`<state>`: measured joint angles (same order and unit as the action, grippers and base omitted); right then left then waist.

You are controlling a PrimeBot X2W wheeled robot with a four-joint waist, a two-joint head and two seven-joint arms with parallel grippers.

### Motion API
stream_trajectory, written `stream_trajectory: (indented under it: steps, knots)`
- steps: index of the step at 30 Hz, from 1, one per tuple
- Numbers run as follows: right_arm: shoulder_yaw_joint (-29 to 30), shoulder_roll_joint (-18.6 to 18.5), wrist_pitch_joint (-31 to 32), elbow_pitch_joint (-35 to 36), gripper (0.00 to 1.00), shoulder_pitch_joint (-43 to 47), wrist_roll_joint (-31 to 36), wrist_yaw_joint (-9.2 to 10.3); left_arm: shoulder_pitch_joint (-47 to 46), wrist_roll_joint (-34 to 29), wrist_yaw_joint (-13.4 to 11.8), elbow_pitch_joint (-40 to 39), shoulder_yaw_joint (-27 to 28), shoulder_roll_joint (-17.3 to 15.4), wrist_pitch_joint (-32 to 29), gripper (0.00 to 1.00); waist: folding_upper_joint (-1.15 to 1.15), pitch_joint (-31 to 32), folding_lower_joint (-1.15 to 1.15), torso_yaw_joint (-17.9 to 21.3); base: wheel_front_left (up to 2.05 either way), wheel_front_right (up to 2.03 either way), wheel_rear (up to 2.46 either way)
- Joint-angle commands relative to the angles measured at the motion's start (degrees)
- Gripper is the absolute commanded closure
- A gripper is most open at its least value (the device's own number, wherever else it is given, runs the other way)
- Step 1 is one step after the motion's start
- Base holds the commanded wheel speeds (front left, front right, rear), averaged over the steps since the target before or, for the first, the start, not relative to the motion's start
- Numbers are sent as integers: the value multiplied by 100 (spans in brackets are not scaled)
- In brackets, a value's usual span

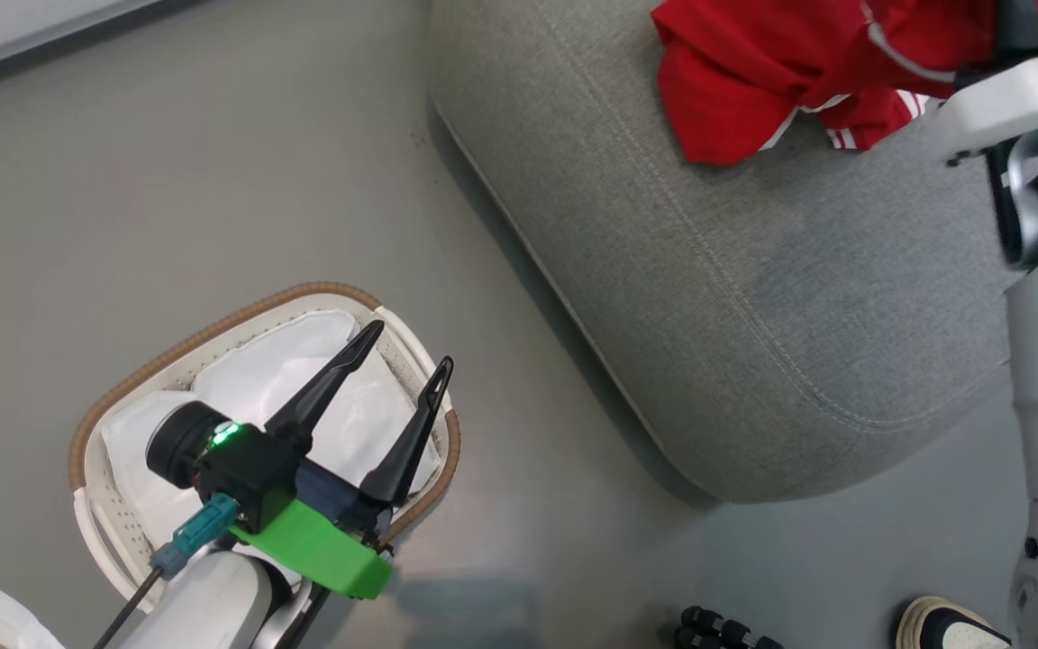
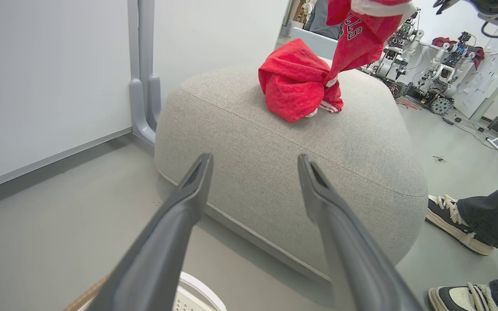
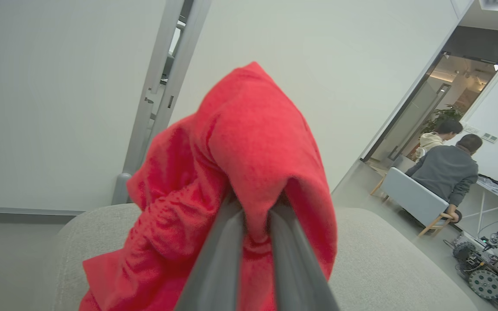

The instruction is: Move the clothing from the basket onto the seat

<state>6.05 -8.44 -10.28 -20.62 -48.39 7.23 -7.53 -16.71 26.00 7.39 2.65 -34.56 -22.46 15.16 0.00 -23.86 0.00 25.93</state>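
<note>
Jaws first: our right gripper (image 3: 255, 207) has its two fingers pressed together on a fold of the clothing (image 3: 249, 129), while our left gripper (image 1: 411, 344) has its fingers spread wide. That pinch is plain from the right wrist view, where the red fabric drapes over and down both sides of the fingers. From the head view we just get our pale right forearm (image 1: 1024, 99) cutting across the top right corner, with the red bundle beside it on the seat (image 1: 753, 297). The left wrist view fills in the rest: the clothing hangs down from the top edge, and its bunched lower part rests on the far end of the grey cushion. Our left arm hovers over the basket (image 1: 213, 329), fingers angled toward the seat, and it hides part of the white liner (image 1: 258, 370) inside. The basket sits on the floor (image 1: 168, 180) near the seat, not touching it. Off to the side, a person's sneakers (image 2: 456, 224) stand just beside the cushion, other robots (image 2: 435, 77) are parked further back, and two people (image 3: 448, 168) sit by a doorway.
</note>
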Motion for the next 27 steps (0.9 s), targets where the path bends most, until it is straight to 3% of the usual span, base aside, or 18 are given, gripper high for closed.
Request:
stream_trajectory:
  steps: [1, 11, 12, 14, 17, 21, 27]
  knots:
    - [187, -61, 108, -60, 100, -183, 116, 8, -127, 69, 16, -39, 5, -113, -3, 0, 0, -427, 0, -357, 0, 0, 0]
    - [1881, 129, 470, -657, 100, -660, 834, 8, -451, 332, 16, -273, -11, -435, -3, 0, 0, -1114, 0, -941, 0, 0, 0]
    - [2058, 165, 419, -709, 81, -639, 927, 8, -475, 336, 16, -283, 4, -460, -2, 0, 0, -1158, 0, -984, 0, 0, 0]
    - [2331, 260, 324, -788, 0, -525, 1036, 8, -495, 361, 16, -280, 28, -481, -2, 0, 0, -1194, 0, -1040, 0, 0, 0]
    - [2701, 398, 60, -1011, 0, -350, 1291, 8, -499, 370, 16, -239, 85, -467, -2, 0, 0, -1162, 0, -1107, 0, 0, 0]
    - [2774, 477, -293, -1101, 0, -127, 1232, 8, -476, 252, 16, -239, 329, -327, -2, 0, 0, -972, 0, -1116, 0, 0, 0]
    - [2215, 520, -495, -967, 0, 508, 1012, 8, -315, 101, 16, -69, 632, -25, -2, 0, 0, -513, 0, -1189, 0, 0, 0]
